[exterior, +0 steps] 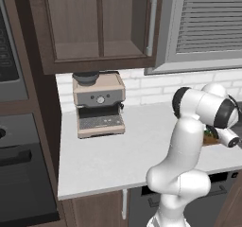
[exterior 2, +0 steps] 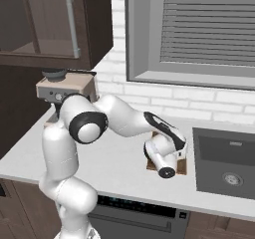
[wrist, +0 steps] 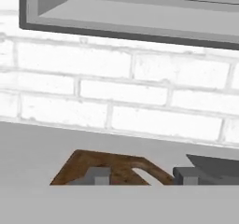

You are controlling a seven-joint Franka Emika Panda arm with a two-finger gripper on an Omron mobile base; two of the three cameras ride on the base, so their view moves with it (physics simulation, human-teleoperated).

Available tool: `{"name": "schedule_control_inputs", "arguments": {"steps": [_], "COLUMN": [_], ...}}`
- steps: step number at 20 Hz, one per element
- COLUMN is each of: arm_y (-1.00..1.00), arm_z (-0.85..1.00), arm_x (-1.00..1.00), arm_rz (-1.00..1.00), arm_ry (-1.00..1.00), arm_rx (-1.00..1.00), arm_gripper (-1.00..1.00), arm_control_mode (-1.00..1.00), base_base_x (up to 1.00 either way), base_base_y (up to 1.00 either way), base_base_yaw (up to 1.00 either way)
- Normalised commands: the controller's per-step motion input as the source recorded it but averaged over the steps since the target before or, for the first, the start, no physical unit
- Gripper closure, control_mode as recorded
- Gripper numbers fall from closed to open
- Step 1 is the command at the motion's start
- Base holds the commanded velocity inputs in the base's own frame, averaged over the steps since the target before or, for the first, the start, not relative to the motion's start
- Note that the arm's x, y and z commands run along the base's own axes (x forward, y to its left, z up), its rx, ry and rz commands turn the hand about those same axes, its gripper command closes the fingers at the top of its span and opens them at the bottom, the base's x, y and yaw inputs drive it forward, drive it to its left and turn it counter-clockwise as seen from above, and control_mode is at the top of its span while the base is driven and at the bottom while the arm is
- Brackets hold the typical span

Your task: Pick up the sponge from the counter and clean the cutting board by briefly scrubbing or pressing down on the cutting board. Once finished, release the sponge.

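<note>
My gripper point(wrist: 141, 176) is open, its two fingertips wide apart with nothing between them. It hangs low over the brown wooden cutting board point(wrist: 112, 168), whose looped handle end lies between the tips. In the right base view my hand point(exterior 2: 163, 159) covers most of the cutting board point(exterior 2: 182, 159), which lies on the grey-white counter point(exterior 2: 114, 168). In the left base view a sliver of the cutting board point(exterior: 211, 140) shows beside my wrist, with a small dark green speck point(exterior: 208, 134) on it that may be the sponge; I cannot tell.
A coffee machine point(exterior: 98, 105) stands at the counter's back left. A dark sink point(exterior 2: 226, 168) is set into the counter just right of the board. A white brick wall point(wrist: 121, 83) and a window sill point(wrist: 140, 22) rise behind. Wall cabinets point(exterior: 99, 22) hang above.
</note>
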Motion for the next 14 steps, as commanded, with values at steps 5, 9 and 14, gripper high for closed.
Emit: {"name": "schedule_control_inputs", "arguments": {"steps": [5,9,14], "arm_y": [0.56,0.55,0.23], "arm_z": [-0.75,-0.47,0.93], "arm_x": [0.28,0.23,-0.31], "arm_rz": [0.0,0.0,0.0], "arm_ry": [-0.18,-0.18,-0.27], "arm_rx": [0.19,0.24,0.17], "arm_gripper": [1.0,1.0,1.0], "arm_control_mode": [-1.0,-1.0,-1.0], "base_base_x": [0.0,0.0,0.0], "base_base_y": [0.0,0.0,0.0], "base_base_yaw": [0.0,0.0,0.0]}}
